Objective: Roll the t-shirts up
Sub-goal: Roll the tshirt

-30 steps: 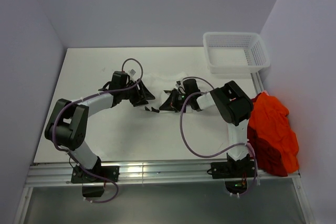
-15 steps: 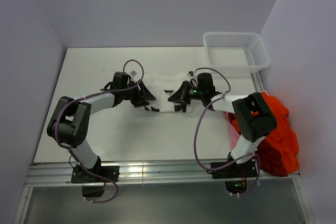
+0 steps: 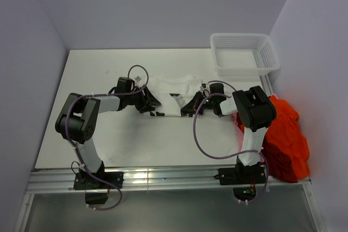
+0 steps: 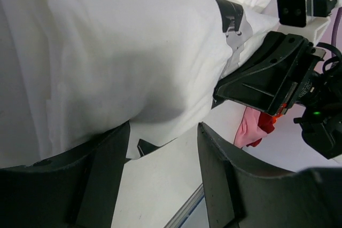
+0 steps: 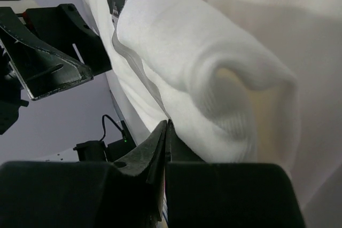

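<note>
A white t-shirt [image 3: 173,92] with black markings lies partly rolled at the table's middle. My left gripper [image 3: 150,102] is at its left end, open, with its fingers [image 4: 104,174] apart below the roll [image 4: 123,52] and bare table between them. My right gripper [image 3: 192,107] is at the shirt's right end. Its jaws [image 5: 166,124] are pressed together at the edge of the rolled cloth [image 5: 214,62]. It also shows in the left wrist view [image 4: 267,78]. A heap of orange-red t-shirts [image 3: 284,134] lies at the table's right edge.
A white mesh basket [image 3: 243,52] stands at the back right corner. A pink cloth [image 4: 250,126] lies by the orange-red heap. Purple walls close in the left, back and right. A metal rail [image 3: 163,176] runs along the near edge.
My right arm has swung its elbow out, and its gripper has moved right to the shirt's right end. The shirt now lies spread wider between the grippers. My left gripper has barely moved.
</note>
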Motion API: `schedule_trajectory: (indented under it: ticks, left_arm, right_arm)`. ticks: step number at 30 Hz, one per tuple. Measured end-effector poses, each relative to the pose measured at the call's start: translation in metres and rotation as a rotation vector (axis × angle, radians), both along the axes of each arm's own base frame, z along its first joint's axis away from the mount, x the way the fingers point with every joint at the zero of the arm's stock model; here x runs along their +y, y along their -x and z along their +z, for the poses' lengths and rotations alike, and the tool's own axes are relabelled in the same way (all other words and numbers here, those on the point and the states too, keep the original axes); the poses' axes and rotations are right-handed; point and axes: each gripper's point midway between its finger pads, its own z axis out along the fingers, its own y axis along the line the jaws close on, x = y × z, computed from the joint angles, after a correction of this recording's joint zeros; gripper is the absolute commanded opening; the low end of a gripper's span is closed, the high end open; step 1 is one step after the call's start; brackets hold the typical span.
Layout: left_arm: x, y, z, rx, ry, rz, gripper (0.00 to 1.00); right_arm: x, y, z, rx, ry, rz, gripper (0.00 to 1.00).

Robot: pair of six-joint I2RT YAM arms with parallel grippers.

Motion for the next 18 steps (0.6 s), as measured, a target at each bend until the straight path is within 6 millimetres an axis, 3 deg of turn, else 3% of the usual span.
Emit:
schedule_trajectory:
  ticks: [7,10,12,18]
  left_arm:
    - [-0.001,-0.003,0.002,-0.017,0.011,-0.001,0.60]
    - [0.001,-0.002,0.006,-0.026,0.001,0.005,0.61]
    - [0.004,0.000,0.011,-0.032,-0.012,0.014,0.63]
    - [0.012,0.005,0.058,-0.151,-0.043,0.033,0.69]
  right_arm:
    - [-0.004,-0.002,0.001,-0.014,-0.002,-0.003,0.04]
    - [-0.009,-0.002,0.006,-0.026,0.008,-0.011,0.16]
    - [-0.013,0.001,0.013,-0.038,0.019,-0.018,0.30]
    - [-0.025,0.008,0.051,-0.163,0.072,-0.054,0.39]
